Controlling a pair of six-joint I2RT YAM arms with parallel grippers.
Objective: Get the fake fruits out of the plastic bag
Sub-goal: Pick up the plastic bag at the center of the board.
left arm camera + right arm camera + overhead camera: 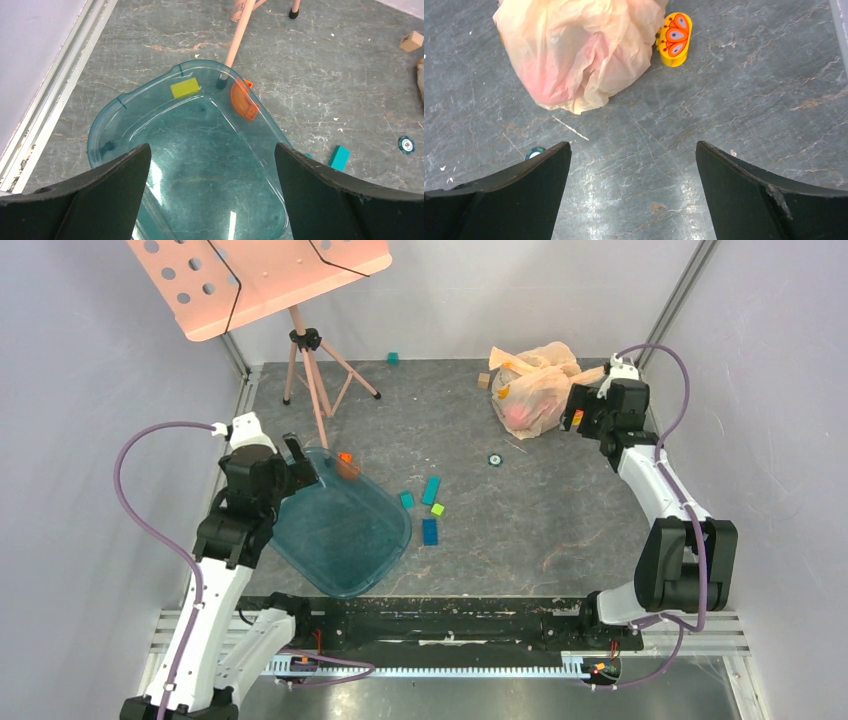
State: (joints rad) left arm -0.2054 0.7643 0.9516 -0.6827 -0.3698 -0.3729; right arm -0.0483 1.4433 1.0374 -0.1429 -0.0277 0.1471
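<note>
Right wrist view shows right hand (631, 144) spread wide, empty, near the plastic bag (574, 50); left hand (212, 145) also spread, empty.

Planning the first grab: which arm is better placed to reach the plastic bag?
Right. The right gripper hangs beside the plastic bag, jaws open; the left gripper is over the teal tray, across the table.

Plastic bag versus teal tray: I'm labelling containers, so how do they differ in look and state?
The plastic bag is crumpled, soft and peach-beige; the teal tray is smooth, rigid-looking and blue-green. The bag is bunched up, pinkish-red showing through it; the tray lies open-topped. The bag sits far right, the tray near left. Both are translucent and rest on the table.
</note>
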